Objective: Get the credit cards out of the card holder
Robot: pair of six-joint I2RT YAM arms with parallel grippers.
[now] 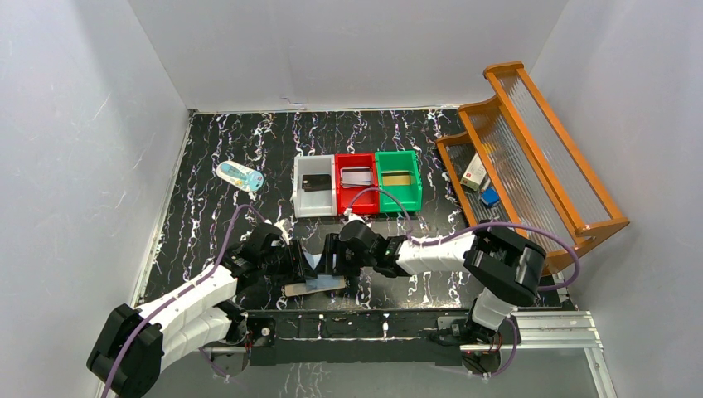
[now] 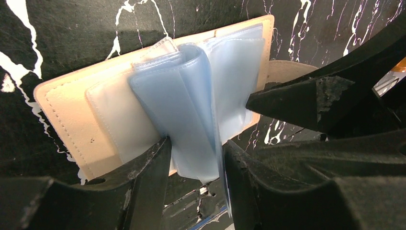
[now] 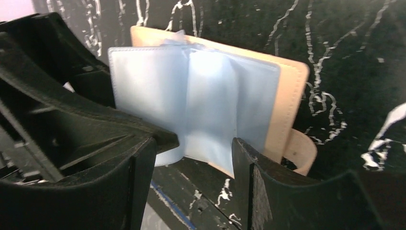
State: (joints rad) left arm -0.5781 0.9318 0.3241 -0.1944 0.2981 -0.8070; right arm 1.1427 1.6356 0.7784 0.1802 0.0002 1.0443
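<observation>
The beige card holder (image 1: pixel 316 287) lies open near the table's front edge, its pale blue sleeves fanned upward. My left gripper (image 1: pixel 303 264) (image 2: pixel 194 143) is shut on a bunch of these sleeves (image 2: pixel 191 110), which fill the gap between its fingers above the beige cover (image 2: pixel 62 110). My right gripper (image 1: pixel 333 255) (image 3: pixel 194 146) faces it from the other side, open, the sleeve edges (image 3: pixel 210 105) just beyond its fingertips; one of its fingers (image 2: pixel 292 100) touches the sleeves. Credit cards lie in the bins: black (image 1: pixel 316 183), silvery (image 1: pixel 356 177), gold (image 1: pixel 398 178).
The white bin (image 1: pixel 300 199), red bin (image 1: pixel 341 199) and green bin (image 1: pixel 416 195) stand side by side at mid-table. A flat blue-and-white package (image 1: pixel 240 176) lies to their left. At the right stands a wooden rack (image 1: pixel 530 157) holding small boxes. Both arms crowd the near edge.
</observation>
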